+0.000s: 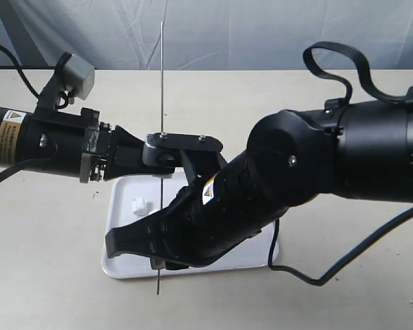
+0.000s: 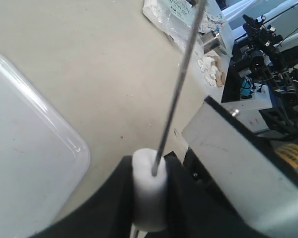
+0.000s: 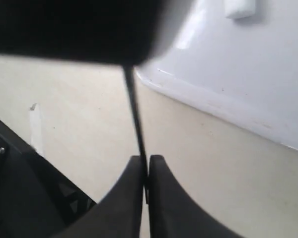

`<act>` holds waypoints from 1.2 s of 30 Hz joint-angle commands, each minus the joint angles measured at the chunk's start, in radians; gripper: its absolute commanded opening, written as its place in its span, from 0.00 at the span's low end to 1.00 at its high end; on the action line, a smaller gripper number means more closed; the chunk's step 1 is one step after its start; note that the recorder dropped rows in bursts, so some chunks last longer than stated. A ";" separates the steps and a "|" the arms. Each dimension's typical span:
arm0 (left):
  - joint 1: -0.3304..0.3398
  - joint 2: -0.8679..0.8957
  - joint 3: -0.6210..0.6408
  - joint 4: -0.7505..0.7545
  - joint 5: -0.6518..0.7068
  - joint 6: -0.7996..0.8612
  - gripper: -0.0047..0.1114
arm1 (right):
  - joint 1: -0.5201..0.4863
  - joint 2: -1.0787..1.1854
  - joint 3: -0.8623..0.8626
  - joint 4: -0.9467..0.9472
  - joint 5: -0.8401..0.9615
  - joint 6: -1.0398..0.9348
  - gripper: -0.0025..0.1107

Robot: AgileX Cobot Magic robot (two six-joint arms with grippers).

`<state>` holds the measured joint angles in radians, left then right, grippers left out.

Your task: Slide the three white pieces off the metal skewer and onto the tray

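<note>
A yellow warning label (image 1: 11,118), too small to read, is borne on the left arm (image 1: 51,141). The metal skewer (image 1: 162,82) is held roughly upright over the tray (image 1: 124,220) and pinched near its lower end by the closed right tool (image 3: 146,171). A threaded white piece (image 2: 149,198) is clamped by the left tool (image 2: 149,164). A loose white piece (image 1: 140,205) lies on the tray.

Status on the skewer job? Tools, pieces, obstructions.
Right tool shut on skewer. Left tool pinching one white piece on it. One loose piece on tray; third not seen. Right arm covers much of tray.
</note>
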<state>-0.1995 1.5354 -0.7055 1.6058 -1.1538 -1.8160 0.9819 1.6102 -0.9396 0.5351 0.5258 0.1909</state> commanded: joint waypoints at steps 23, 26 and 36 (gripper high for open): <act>-0.002 -0.005 -0.034 -0.290 0.106 0.131 0.20 | 0.125 0.074 0.029 0.031 -0.012 0.001 0.02; -0.002 -0.005 -0.046 -0.289 0.109 0.134 0.20 | 0.132 0.075 0.029 0.033 -0.010 0.001 0.02; -0.002 -0.005 -0.077 -0.300 0.120 0.134 0.20 | 0.161 0.075 0.033 0.031 -0.014 0.001 0.02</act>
<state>-0.1995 1.5354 -0.7562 1.4615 -1.0704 -1.6885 1.1153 1.6709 -0.9275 0.5628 0.4182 0.2102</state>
